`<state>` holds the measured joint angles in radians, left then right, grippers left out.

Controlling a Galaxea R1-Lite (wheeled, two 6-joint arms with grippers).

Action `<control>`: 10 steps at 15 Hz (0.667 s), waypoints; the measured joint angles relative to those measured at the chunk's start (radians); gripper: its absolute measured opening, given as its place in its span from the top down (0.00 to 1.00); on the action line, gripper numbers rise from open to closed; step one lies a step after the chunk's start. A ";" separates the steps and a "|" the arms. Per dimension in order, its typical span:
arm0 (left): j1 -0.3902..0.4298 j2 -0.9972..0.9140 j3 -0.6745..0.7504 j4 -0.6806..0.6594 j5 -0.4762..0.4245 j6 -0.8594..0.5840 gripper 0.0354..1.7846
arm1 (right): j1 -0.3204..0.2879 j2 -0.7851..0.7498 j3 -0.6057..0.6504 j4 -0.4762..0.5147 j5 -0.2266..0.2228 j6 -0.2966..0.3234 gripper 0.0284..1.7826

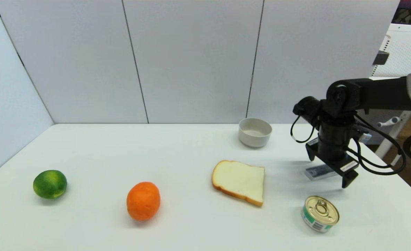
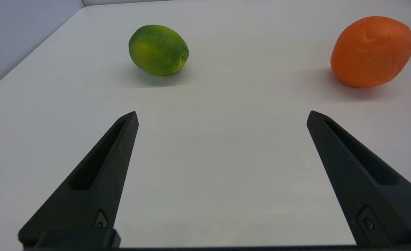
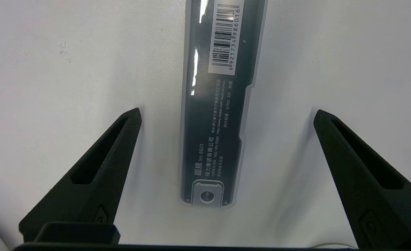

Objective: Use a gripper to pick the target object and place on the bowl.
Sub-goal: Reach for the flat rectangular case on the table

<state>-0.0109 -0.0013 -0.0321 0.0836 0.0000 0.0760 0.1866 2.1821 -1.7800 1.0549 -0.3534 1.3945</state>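
Observation:
The target pack (image 1: 317, 172) is a flat dark grey rectangle with a white barcode label, lying on the white table (image 1: 177, 146) at the right. My right gripper (image 1: 329, 170) points down just above it. In the right wrist view the pack (image 3: 212, 122) lies lengthwise between the open fingers of the right gripper (image 3: 227, 112), untouched by either one. The off-white bowl (image 1: 255, 131) stands empty further back and to the left of the pack. My left gripper (image 2: 222, 116) is open and empty, low over the table, out of the head view.
A bread slice (image 1: 239, 181) lies left of the pack. A gold-topped tin can (image 1: 319, 213) stands in front of the gripper. An orange (image 1: 143, 201) and a green lime (image 1: 50, 184) sit at front left, both also in the left wrist view: the orange (image 2: 372, 51), the lime (image 2: 158, 49).

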 joint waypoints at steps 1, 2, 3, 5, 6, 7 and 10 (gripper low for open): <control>0.000 0.000 0.000 0.000 0.000 0.000 0.04 | 0.000 0.002 0.000 0.000 0.000 0.004 0.04; 0.000 0.000 0.000 0.000 0.000 0.000 0.04 | 0.000 0.003 -0.001 0.000 0.000 0.009 0.04; 0.000 0.000 0.000 0.000 0.000 0.000 0.04 | 0.000 0.005 -0.001 -0.001 0.000 0.010 0.04; 0.000 0.000 0.000 0.000 0.000 0.000 0.04 | 0.000 0.009 -0.001 -0.009 0.001 0.011 0.04; 0.000 0.000 0.000 0.000 0.000 0.000 0.04 | 0.000 0.010 -0.001 -0.013 0.001 0.011 0.04; 0.000 0.000 0.000 0.000 0.000 0.000 0.04 | 0.000 0.011 -0.001 -0.015 0.001 0.010 0.04; 0.000 0.000 0.000 0.000 0.000 0.000 0.04 | 0.001 0.012 0.000 -0.024 0.000 0.010 0.04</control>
<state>-0.0109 -0.0013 -0.0321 0.0836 0.0000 0.0755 0.1879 2.1940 -1.7796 1.0313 -0.3536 1.4043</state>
